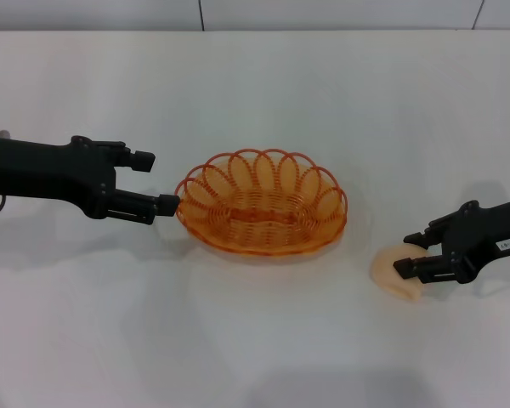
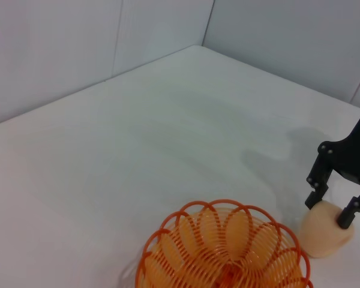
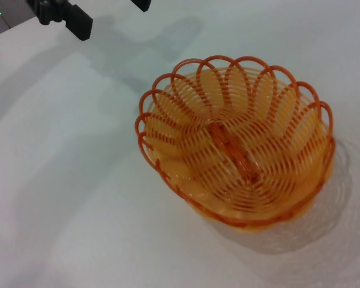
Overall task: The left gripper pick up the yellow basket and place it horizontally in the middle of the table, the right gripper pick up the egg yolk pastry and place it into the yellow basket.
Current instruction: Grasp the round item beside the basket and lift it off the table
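Orange-yellow wire is what you see at mid-table: the yellow basket (image 1: 262,201) sits upright on its coiled base, long axis running left to right across the table (image 1: 263,93), with nothing inside it. At its left end you have the left gripper (image 1: 156,180), fingers spread wide; the lower fingertip (image 1: 167,204) sits right at the basket's looped rim, while the upper one stands clear of it, so nothing is clamped. Toward the right edge of the tabletop, well apart from the basket, you find the egg yolk pastry (image 1: 393,270), a pale cream lump resting on the surface. The right gripper (image 1: 410,254) reaches in from the right edge and straddles the pastry, one finger on each side; you cannot tell whether the pads press it. The left wrist view gives you the same straddle at the pastry's top (image 2: 326,234).
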`<state>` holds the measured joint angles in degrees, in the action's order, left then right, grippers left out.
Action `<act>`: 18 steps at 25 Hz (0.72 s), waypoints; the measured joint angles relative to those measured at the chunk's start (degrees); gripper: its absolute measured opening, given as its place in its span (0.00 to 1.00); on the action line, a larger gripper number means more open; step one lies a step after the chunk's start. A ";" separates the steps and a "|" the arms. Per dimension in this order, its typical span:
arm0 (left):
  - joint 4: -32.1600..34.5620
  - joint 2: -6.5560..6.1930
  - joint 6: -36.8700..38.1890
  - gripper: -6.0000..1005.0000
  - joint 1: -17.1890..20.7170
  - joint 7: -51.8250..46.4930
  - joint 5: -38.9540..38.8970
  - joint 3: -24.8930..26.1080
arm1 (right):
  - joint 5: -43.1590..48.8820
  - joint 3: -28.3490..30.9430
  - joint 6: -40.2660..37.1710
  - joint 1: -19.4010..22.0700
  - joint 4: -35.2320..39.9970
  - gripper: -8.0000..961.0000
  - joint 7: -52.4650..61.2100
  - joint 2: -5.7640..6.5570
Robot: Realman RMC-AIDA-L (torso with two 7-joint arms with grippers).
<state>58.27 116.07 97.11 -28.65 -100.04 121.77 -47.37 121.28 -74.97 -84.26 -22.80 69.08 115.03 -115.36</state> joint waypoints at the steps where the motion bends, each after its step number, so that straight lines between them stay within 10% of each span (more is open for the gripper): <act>1: 0.00 0.01 0.00 0.88 0.00 0.01 -0.01 0.00 | 0.01 0.00 -0.12 -0.04 0.00 0.51 0.00 0.02; 18: 0.01 0.04 0.36 0.88 0.18 0.42 -0.75 0.50 | -2.05 0.13 -2.62 1.53 11.29 0.29 4.72 -0.04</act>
<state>58.28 116.10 97.47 -28.47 -99.62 121.01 -46.87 119.23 -74.85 -86.88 -21.26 80.37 119.75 -115.40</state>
